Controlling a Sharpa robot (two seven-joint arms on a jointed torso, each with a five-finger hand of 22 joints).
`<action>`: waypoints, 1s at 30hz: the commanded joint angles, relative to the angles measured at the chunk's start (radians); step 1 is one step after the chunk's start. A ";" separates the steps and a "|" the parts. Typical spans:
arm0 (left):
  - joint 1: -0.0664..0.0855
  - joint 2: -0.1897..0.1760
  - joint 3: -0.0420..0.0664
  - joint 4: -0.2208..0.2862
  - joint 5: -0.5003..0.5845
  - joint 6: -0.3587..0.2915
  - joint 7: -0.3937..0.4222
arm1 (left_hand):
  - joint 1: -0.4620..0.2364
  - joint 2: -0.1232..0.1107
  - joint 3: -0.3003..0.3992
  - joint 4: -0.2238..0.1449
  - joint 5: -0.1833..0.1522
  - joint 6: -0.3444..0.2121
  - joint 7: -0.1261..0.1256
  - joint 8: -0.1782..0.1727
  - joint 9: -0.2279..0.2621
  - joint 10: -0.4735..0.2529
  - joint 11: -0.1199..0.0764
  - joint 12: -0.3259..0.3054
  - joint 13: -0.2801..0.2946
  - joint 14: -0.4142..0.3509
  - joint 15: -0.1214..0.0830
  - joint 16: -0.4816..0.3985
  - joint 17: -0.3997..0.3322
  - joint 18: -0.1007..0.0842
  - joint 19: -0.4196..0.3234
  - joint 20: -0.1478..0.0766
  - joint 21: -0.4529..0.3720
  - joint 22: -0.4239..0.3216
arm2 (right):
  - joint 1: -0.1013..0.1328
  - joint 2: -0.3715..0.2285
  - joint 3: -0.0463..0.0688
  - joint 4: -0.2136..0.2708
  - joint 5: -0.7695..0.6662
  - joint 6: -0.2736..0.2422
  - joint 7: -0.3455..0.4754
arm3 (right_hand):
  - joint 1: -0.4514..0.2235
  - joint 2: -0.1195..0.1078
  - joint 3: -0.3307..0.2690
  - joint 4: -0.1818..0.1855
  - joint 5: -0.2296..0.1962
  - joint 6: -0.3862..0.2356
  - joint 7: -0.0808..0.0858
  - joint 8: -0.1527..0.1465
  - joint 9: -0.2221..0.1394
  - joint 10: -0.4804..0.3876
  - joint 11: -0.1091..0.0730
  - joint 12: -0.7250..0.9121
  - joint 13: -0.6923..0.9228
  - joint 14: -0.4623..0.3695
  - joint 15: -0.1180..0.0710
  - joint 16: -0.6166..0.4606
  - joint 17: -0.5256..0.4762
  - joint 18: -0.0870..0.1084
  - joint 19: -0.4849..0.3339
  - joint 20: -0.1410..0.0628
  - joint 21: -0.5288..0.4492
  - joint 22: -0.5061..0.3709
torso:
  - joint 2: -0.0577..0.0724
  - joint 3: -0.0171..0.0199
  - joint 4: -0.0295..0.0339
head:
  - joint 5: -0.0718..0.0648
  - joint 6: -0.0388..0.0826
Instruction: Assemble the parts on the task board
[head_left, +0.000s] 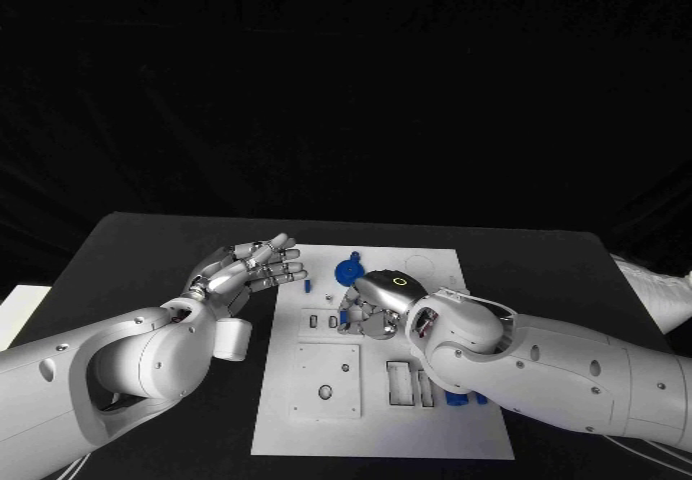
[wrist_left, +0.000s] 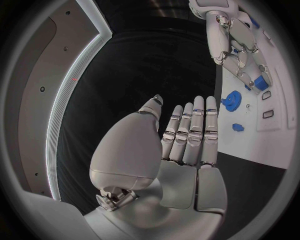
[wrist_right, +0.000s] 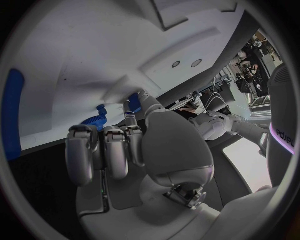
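The white task board (head_left: 382, 420) lies in the middle of the black table. A blue gear (head_left: 348, 271) sits near its far edge, also seen in the left wrist view (wrist_left: 232, 100). My right hand (head_left: 378, 303) reaches down onto the board just in front of the gear, its fingers curled, and pinches a small blue part (wrist_right: 134, 102) at its fingertips (wrist_left: 261, 85). My left hand (head_left: 254, 266) hovers left of the board, holding nothing, its fingers straight and stretched toward the gear (wrist_left: 187, 137).
Another small blue part (head_left: 307, 286) stands near the board's left edge, and blue pieces (head_left: 456, 398) lie by the slots under my right forearm. Rectangular recesses (head_left: 326, 378) mark the board's near half. Bare black table surrounds the board.
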 joint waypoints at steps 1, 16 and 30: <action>0.001 0.001 0.000 0.003 0.001 0.020 0.010 | 0.006 0.002 0.002 -0.007 -0.002 -0.003 0.001 -0.004 0.000 -0.005 -0.004 -0.004 0.000 -0.001 0.001 -0.007 -0.001 0.013 -0.002 0.004 -0.006 -0.001 | -0.007 0.001 -0.006 -0.006 -0.013 0.047 -0.037 | -0.010 -0.021 -0.006 0.000 0.003 -0.034 0.013 -0.019 -0.009 0.060 0.012 -0.012 0.198 0.096 0.014 -0.005 0.234 -0.007 0.035 0.008 -0.008 0.084 | 0.000 0.0001 0.0000 | 0.000 0.001; 0.001 0.001 0.000 0.004 0.001 0.021 0.009 | 0.006 0.003 0.002 -0.009 -0.003 -0.003 0.002 -0.004 -0.001 -0.006 -0.003 -0.005 0.000 -0.001 0.001 -0.008 -0.001 0.012 -0.001 0.004 -0.006 -0.002 | -0.007 0.002 -0.006 -0.005 -0.017 0.035 -0.043 | -0.013 -0.029 -0.005 0.002 0.002 -0.054 0.022 -0.023 -0.015 0.057 0.020 -0.016 0.196 0.095 0.022 -0.006 0.230 -0.006 0.034 0.016 -0.010 0.080 | 0.000 0.0007 -0.0004 | -0.002 0.002; 0.001 0.000 0.000 0.004 0.001 0.022 0.008 | 0.006 0.002 0.003 -0.010 -0.003 -0.004 0.002 -0.004 -0.001 -0.006 -0.003 -0.005 0.000 0.000 0.001 -0.008 -0.001 0.012 -0.001 0.004 -0.007 -0.002 | -0.007 0.001 -0.006 -0.002 -0.017 -0.110 -0.031 | -0.068 -0.127 -0.060 0.120 -0.037 -0.162 0.048 -0.022 -0.020 0.014 0.046 -0.098 0.146 0.092 0.046 -0.013 0.216 0.000 0.021 0.041 -0.026 0.052 | 0.000 0.0005 0.0000 | -0.004 0.001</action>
